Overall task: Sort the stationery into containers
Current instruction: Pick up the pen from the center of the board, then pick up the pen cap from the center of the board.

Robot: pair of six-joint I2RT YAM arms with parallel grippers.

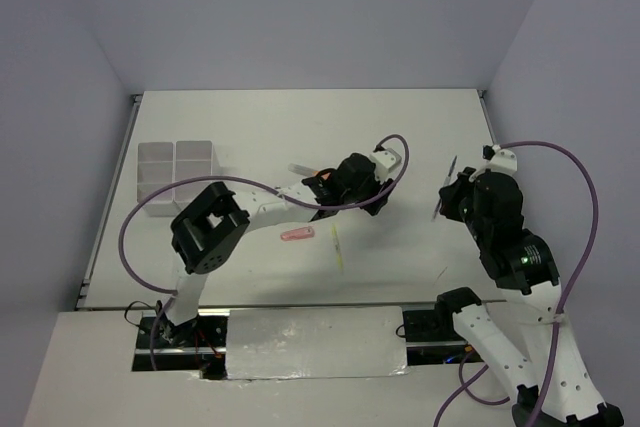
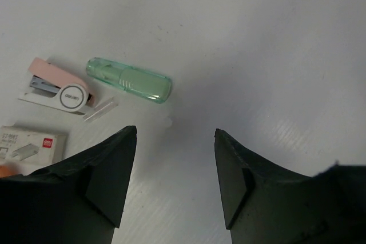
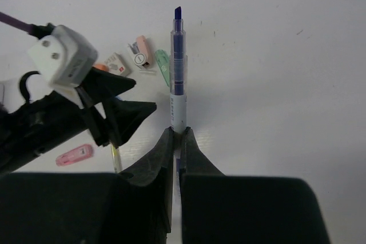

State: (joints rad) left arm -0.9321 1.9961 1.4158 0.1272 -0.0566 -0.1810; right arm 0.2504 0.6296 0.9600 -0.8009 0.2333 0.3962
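My right gripper (image 3: 178, 132) is shut on a blue-tipped pen (image 3: 179, 67) that points away from it and is held above the table; both also show in the top view, the gripper (image 1: 445, 202) and the pen (image 1: 447, 185). My left gripper (image 2: 175, 132) is open and empty, low over bare table, and shows mid-table in the top view (image 1: 378, 197). Ahead of it lie a green marker (image 2: 128, 80), a pink mini stapler (image 2: 57, 87) and a white staple box (image 2: 31, 144). The white four-compartment organizer (image 1: 175, 169) stands at the far left.
A pink item (image 1: 298, 234) and a thin yellow pen (image 1: 337, 247) lie near the middle of the table. A strip of loose staples (image 2: 100, 111) lies by the stapler. The left arm's body (image 1: 280, 202) stretches across the table from the left.
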